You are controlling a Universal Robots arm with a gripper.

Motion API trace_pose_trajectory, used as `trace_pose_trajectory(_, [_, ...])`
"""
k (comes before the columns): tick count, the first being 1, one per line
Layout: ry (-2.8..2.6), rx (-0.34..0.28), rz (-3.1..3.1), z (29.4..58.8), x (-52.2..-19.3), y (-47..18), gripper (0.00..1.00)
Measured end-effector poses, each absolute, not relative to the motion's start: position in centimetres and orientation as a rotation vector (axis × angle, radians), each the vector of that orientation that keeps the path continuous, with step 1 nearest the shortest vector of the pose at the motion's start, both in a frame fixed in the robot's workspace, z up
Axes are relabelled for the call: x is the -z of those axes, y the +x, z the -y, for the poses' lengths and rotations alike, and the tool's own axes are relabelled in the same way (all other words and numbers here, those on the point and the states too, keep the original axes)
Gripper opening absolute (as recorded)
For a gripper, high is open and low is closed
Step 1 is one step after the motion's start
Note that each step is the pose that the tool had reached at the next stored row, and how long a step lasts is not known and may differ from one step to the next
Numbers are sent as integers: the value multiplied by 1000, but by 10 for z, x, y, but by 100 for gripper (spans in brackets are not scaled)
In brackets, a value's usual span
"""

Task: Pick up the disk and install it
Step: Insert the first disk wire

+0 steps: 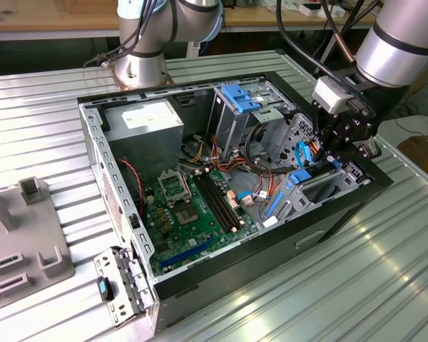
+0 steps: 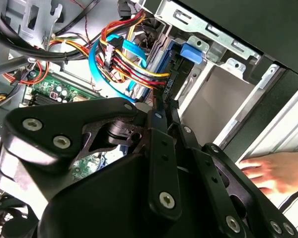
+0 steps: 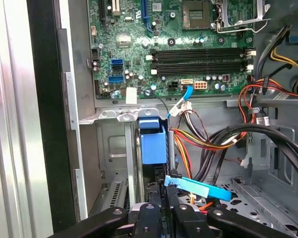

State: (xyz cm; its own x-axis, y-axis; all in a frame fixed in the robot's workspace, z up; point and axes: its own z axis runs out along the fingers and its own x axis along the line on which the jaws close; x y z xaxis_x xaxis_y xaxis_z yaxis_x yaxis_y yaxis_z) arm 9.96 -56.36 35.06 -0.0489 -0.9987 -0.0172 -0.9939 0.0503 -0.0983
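Claw (image 1: 337,158): lowered into the open computer case (image 1: 200,278) on the desk (image 1: 385,271), fingers drawn nearly together on the edge of the disk (image 3: 153,144).

Disk: edge-on, blue frame, partway into the metal bay (image 3: 114,116) directly beneath the claw.

Hazards, as judged: coloured cables (image 2: 124,59) just beside the claw may snag; a tilted disk may jam in the bay; a hand (image 2: 275,171) rests near the case.
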Motion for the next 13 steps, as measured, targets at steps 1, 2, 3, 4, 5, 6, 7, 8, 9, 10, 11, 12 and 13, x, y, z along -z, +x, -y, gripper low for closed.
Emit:
trace_pose_trajectory(1, [-2110, 91, -2216, 564, -350, 100, 16])
trace_pose_trajectory(2, [-2111, 91, -2214, 563, -349, 100, 16])
trace_pose_trajectory(3, [-2113, 92, -2212, 563, -348, 100, 16])
trace_pose_trajectory(4, [-2115, 93, -2210, 563, -347, 100, 16])
trace_pose_trajectory(5, [-2107, 93, -2217, 563, -347, 100, 16])
trace_pose_trajectory(6, [-2096, 94, -2229, 563, -347, 100, 16])
trace_pose_trajectory(7, [-2088, 95, -2237, 563, -347, 100, 16])
trace_pose_trajectory(8, [-2083, 95, -2241, 563, -347, 100, 16])
trace_pose_trajectory(9, [-2077, 95, -2247, 563, -347, 100, 16])
trace_pose_trajectory(10, [-2052, 97, -2271, 563, -347, 100, 16])
trace_pose_trajectory(11, [-2045, 97, -2277, 563, -347, 100, 16])
trace_pose_trajectory(12, [-2045, 97, -2277, 563, -347, 100, 16])
trace_pose_trajectory(13, [-2045, 97, -2277, 562, -347, 100, 16])
